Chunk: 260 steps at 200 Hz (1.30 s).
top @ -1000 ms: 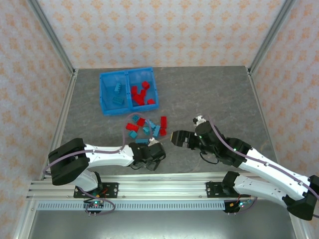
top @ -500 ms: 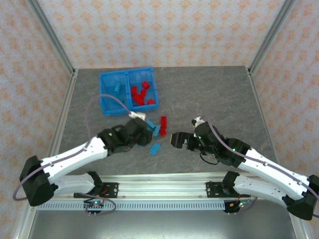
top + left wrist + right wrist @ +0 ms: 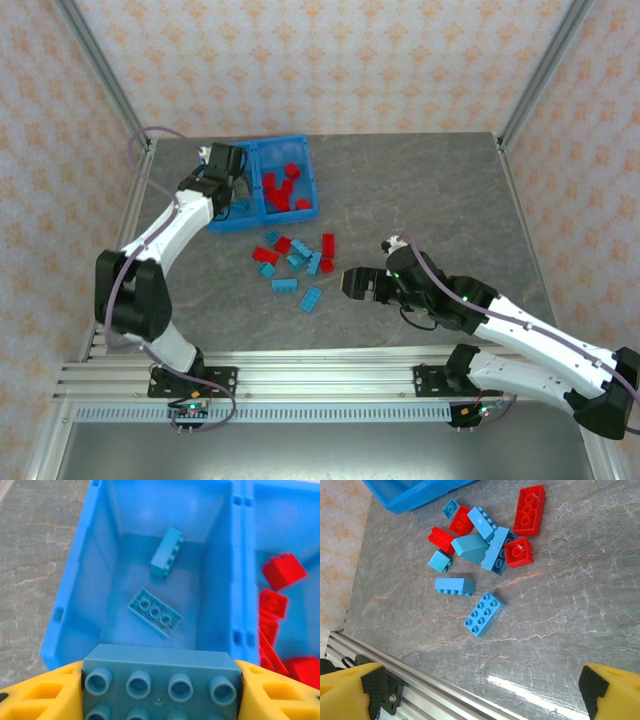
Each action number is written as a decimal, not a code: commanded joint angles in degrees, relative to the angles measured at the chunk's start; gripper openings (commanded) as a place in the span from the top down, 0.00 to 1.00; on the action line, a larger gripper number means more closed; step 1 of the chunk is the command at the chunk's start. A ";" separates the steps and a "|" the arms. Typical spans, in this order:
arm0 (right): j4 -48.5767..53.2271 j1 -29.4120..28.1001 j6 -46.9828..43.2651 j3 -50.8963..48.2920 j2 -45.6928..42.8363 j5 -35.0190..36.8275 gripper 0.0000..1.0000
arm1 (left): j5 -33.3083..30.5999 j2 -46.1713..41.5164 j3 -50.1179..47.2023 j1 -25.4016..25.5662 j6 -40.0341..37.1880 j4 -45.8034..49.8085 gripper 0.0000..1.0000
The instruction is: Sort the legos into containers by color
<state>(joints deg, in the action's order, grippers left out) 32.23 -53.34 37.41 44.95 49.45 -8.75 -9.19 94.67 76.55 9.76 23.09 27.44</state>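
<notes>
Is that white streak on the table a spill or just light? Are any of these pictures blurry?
Right wrist view: just reflected light on the glossy table, everything sharp. Left wrist view: even light in the blue bin, no glare, the held teal brick cropped at the bottom edge. Top view: soft shadows, no blur.

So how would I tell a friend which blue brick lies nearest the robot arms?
Find the blue bin toward the far left of the grey table; a loose pile of red and blue bricks lies in front of it. At the pile's near edge sits a light blue brick, flat, studs up, touching nothing. Its neighbour lies on its side.
</notes>
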 commanded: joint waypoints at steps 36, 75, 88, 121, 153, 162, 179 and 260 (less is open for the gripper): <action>2.47 -0.36 -3.16 4.51 2.17 1.98 0.01 | 5.35 18.22 20.17 -4.79 2.76 5.53 0.48; 2.40 -0.36 -3.57 5.46 3.94 1.48 0.01 | 6.60 25.25 29.84 -5.45 2.94 10.01 0.28; 2.20 -0.35 -3.56 5.41 4.24 1.35 0.01 | 7.31 25.26 30.72 -5.52 2.62 10.46 0.25; 1.45 -0.34 -3.20 5.36 4.84 0.89 0.01 | 9.49 19.72 27.07 -5.52 2.68 8.81 0.22; 0.78 -0.34 -2.61 5.82 5.04 0.05 0.01 | 12.31 6.61 17.94 -4.84 3.66 5.38 0.21; 0.65 -0.35 -2.22 5.72 4.96 0.15 0.01 | 13.30 1.64 13.66 -3.76 3.76 4.07 0.21; 0.39 -0.36 -1.66 5.42 4.66 0.48 0.01 | 13.38 -8.05 5.55 0.90 3.51 3.02 0.21; 5.29 -0.34 0.12 5.26 -0.23 2.78 0.01 | 9.32 -27.52 -25.30 37.83 2.74 3.32 0.26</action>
<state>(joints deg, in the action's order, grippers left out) 34.11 -53.34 36.36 48.77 51.59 -8.40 2.76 66.08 56.10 40.71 25.06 28.97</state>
